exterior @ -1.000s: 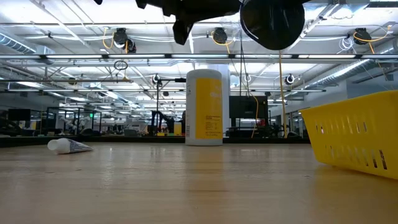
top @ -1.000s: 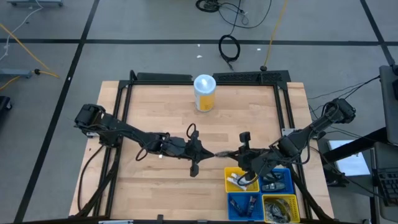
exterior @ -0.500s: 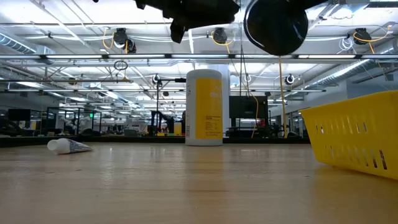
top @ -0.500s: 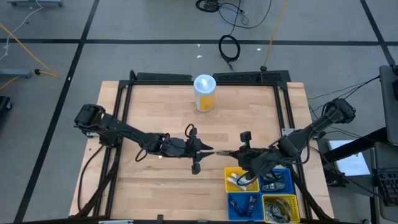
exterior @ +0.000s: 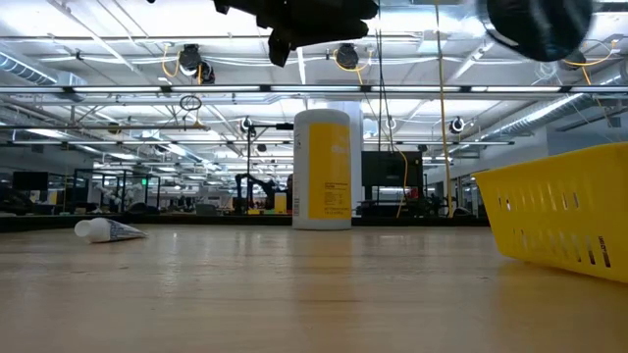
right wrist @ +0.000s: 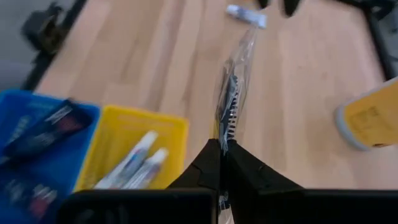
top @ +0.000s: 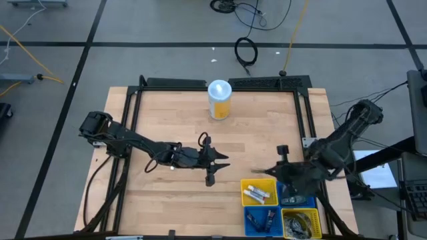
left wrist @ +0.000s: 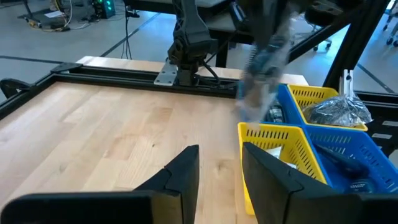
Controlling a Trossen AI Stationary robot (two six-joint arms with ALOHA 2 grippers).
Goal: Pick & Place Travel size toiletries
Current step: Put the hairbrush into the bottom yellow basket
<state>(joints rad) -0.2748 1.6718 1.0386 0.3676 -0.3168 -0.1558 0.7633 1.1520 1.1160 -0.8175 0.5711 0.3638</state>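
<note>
A clear packet with a small comb inside (right wrist: 231, 93) is held by the right gripper (right wrist: 222, 163), whose jaws are pressed together on the packet's end. This gripper (top: 261, 172) is seen above the near right part of the worktop (top: 173, 120), just over the yellow bin (top: 259, 193). Two white tubes (top: 255, 195) are seen lying in that yellow bin. Dark sachets (top: 264, 217) are seen in the blue bin (top: 261, 221) in front of it, and a crinkly packet (top: 301, 223) is kept in another yellow bin (top: 301, 222) beside that. The left gripper (top: 225, 161) is held over the middle of the worktop with nothing in it, and its jaws are a little apart. One more white tube (exterior: 108, 230) is left lying on the bare wood, well apart from the bins. A tall yellow and white canister (top: 219, 99) with a white lid is stood upright near the far edge, away from both arms
</note>
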